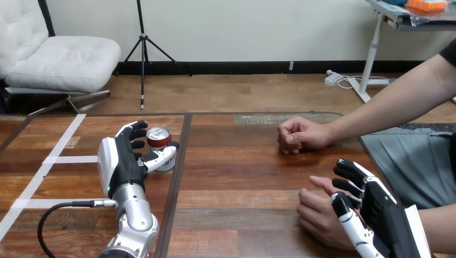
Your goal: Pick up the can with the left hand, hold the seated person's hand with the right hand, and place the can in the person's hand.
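Note:
A red and white can [159, 144] with a silver top stands upright on the wooden table [242, 177], left of the middle. My left hand [121, 161] is open around it: the fingers [137, 130] stand at its left side and the thumb crosses its front. At the lower right the person's hand [317, 212] lies loosely curled on the table. My right hand [379, 209] is right beside it at the wrist side, fingers relaxed and spread. Its thumb overlaps the person's hand; I cannot tell whether they touch.
The person's other hand [298, 135] rests as a fist on the table's far right, its forearm running off to the right edge. White tape lines [59, 145] mark the table's left part. A dark seam [180, 177] runs down the table beside the can.

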{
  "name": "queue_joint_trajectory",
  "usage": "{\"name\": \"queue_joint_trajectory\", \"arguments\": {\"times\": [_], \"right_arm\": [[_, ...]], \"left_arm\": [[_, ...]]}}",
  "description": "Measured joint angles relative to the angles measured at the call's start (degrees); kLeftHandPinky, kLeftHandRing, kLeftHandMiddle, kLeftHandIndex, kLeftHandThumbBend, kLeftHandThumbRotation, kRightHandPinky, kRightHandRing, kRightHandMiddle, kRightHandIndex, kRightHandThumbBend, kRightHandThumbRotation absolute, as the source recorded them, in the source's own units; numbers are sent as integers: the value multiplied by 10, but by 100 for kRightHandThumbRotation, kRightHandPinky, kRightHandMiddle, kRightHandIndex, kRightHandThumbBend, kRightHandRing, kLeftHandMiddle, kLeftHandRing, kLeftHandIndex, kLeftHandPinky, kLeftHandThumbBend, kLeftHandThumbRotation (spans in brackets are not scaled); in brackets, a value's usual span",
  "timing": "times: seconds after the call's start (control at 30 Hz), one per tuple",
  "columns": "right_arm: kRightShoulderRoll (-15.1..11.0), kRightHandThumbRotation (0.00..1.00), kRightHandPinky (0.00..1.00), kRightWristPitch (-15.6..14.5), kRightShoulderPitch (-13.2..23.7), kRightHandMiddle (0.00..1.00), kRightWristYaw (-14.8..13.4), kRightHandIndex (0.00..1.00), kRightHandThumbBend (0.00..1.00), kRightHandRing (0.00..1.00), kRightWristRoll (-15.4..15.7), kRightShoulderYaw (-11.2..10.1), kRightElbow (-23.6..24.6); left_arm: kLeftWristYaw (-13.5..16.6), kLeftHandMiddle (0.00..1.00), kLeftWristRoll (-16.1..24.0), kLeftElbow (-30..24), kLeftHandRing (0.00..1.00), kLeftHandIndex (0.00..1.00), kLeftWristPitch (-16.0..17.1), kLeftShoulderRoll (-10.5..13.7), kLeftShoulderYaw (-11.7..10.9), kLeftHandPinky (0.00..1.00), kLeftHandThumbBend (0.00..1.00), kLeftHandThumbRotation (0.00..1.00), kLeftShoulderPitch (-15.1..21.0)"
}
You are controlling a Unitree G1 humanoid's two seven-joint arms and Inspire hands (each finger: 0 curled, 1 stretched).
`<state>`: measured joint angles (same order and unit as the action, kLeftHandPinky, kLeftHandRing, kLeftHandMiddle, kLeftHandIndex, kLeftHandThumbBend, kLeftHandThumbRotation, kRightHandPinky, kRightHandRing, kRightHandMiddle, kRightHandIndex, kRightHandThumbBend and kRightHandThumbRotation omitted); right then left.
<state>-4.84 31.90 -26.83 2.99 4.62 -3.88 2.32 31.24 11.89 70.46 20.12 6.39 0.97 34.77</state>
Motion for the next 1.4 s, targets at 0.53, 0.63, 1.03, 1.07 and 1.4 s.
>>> {"name": "queue_joint_trajectory", "arguments": {"times": [0.53,0.63,1.03,1.07,1.4], "right_arm": [[0,64,72,0,-1,84,-1,83,54,80,-2,0,1],[0,64,72,0,-2,84,-1,83,54,81,-2,0,1],[0,64,72,0,-2,84,-2,83,54,81,-2,0,1],[0,64,72,0,-2,84,-2,83,54,81,-2,0,1],[0,64,73,0,-4,84,-2,84,53,81,-2,0,1]], "left_arm": [[-1,78,0,1,76,76,3,0,1,69,66,0,0],[-2,82,1,1,79,80,1,0,2,71,68,0,0],[-11,89,5,1,84,88,-25,0,5,75,74,0,2],[-11,88,5,1,84,88,-26,0,5,75,74,0,2],[-7,82,7,2,78,82,-28,-1,6,70,75,0,2]]}}
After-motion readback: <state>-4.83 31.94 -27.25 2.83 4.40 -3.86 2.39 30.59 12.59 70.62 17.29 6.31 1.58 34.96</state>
